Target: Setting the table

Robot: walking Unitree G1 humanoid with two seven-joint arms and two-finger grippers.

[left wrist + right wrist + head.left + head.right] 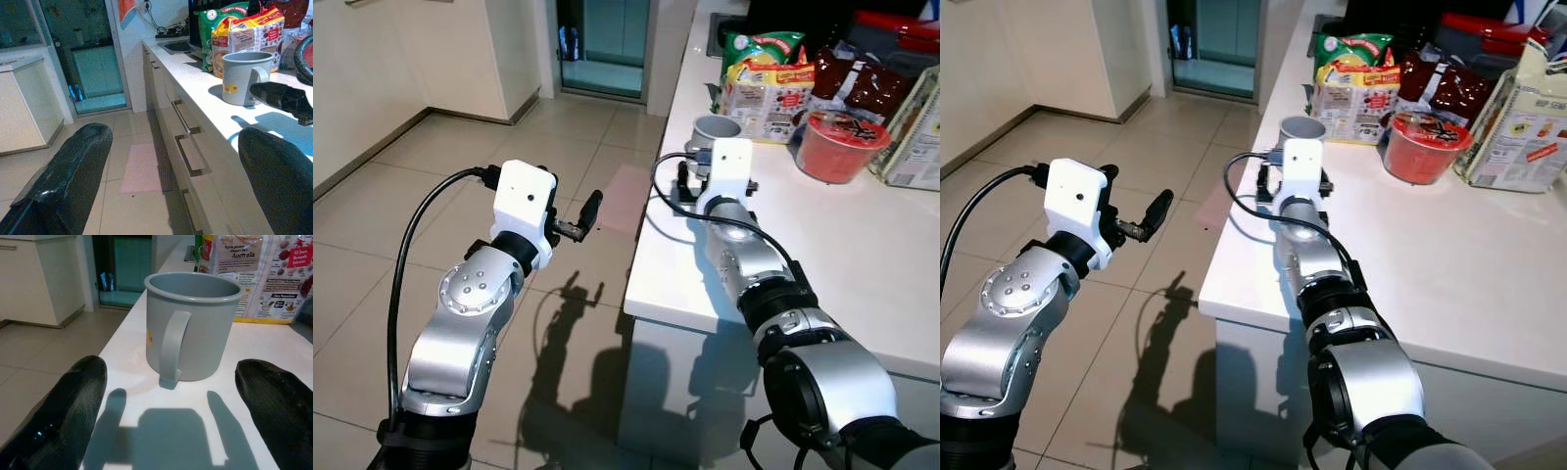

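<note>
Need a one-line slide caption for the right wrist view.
Open right gripper lined up on the grey mug, handle facing the camera, on the white counter.

1. A white counter [862, 264] carried everything; the right gripper [171, 406] hung low over it near the left edge, fingers spread apart.
2. A grey mug [190, 325] stood upright on the counter just ahead of that gripper, handle turned toward it, apart from both fingers.
3. Beyond the mug stood a yellow snack bag [766, 96] and a green bag [754, 47].
4. Right of the gripper and further off sat a red bowl [839, 145], with a dark red packet [862, 83] behind it.
5. A carton [1518, 122] stood further right.
</note>
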